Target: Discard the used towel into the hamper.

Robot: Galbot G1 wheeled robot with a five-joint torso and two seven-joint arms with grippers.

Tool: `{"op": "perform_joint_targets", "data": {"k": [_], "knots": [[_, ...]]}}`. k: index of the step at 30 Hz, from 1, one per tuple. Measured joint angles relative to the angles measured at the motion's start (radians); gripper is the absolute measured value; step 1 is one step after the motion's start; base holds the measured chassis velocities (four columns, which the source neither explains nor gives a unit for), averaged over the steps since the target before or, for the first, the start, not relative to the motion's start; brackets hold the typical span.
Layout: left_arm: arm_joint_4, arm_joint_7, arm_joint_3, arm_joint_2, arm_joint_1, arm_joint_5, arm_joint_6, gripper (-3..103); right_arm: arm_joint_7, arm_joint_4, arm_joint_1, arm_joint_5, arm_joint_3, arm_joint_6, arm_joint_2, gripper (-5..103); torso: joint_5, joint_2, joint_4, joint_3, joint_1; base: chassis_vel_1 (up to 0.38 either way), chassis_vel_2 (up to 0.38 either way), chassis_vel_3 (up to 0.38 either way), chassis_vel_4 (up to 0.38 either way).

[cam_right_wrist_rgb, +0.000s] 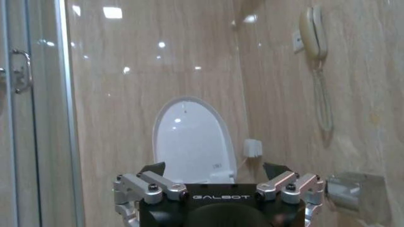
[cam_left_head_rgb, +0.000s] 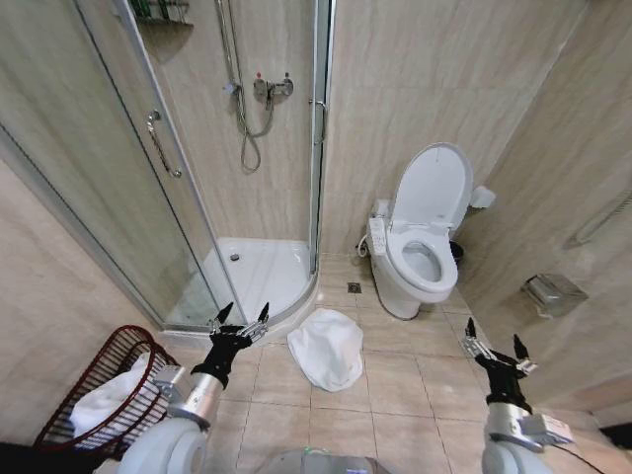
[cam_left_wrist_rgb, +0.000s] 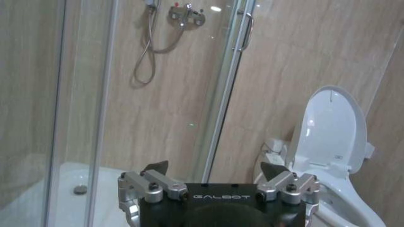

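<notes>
White towel [cam_left_head_rgb: 327,348] lay crumpled lower centre, ungrasped; left gripper [cam_left_head_rgb: 238,319] and right gripper [cam_left_head_rgb: 493,345] both released, raised clear; wire hamper [cam_left_head_rgb: 71,408] lower left, already holding laundry.

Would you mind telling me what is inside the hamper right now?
The hamper by the robot's left side already holds white cloth, bunched against its wire wall. Whatever lies beneath that cloth is covered. The used towel lies on the floor tiles.

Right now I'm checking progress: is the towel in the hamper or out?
Out. The towel lies crumpled on the floor tiles, apart from the hamper, which already holds white cloth.
</notes>
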State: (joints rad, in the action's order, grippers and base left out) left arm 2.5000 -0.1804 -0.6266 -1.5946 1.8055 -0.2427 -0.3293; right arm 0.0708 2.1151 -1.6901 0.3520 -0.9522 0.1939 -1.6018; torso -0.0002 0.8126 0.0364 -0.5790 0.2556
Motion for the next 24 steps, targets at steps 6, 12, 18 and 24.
{"op": "perform_joint_targets", "data": {"k": [6, 12, 18, 24], "knots": [[0.0, 0.0, 0.0, 0.0, 0.0, 0.0, 0.0, 99, -0.029, 0.007, 0.028, -0.173, 0.052, 0.041, -0.006, 100, 0.0003, -0.026, -0.0001, 0.014, -0.012, 0.0, 0.0, 0.0, 0.0], [0.0, 0.0, 0.0, 0.0, 0.0, 0.0, 0.0, 99, -0.041, 0.072, 0.066, -0.178, 0.124, -0.012, 0.002, 100, 0.0001, -0.051, 0.0001, 0.029, -0.022, 0.0, 0.0, 0.0, 0.0], [0.0, 0.0, 0.0, 0.0, 0.0, 0.0, 0.0, 99, -0.04, 0.152, 0.063, -0.139, 0.263, -0.064, -0.005, 100, 0.0, -0.074, 0.0001, 0.043, -0.031, 0.0, 0.0, 0.0, 0.0], [0.0, 0.0, 0.0, 0.0, 0.0, 0.0, 0.0, 99, -0.022, 0.146, 0.053, -0.06, 0.323, -0.171, 0.001, 100, 0.0001, -0.102, -0.0001, 0.059, -0.043, 0.0, 0.0, 0.0, 0.0]]}}
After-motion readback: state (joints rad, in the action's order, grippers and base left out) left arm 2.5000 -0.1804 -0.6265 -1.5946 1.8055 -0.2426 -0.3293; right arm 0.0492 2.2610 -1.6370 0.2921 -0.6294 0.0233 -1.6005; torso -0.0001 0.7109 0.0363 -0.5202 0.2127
